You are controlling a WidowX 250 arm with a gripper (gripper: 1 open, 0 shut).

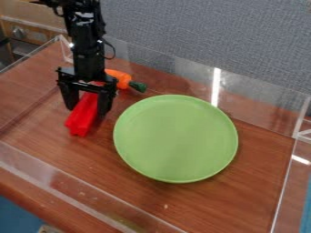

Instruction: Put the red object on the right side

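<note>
While the tool hangs straight down over the red bar, its 2 fingers stand spread, one on either side of the bar's upper end, and nothing is pinched between them. Whether the fingertips still touch the bar's sides cannot be told from this view. The bar lies flat on the desk, just left of the green plate, its long axis running from near the tool toward the camera. Behind the bar, and also left of the plate, rests the orange carrot toy, partly hidden by the arm.

By my reading, the open fingers are rising off the bar, and the bar has not left the plate's left side. Next, the fingers keep lifting, open and empty, up and away from the bar, which stays left of the plate.
</note>
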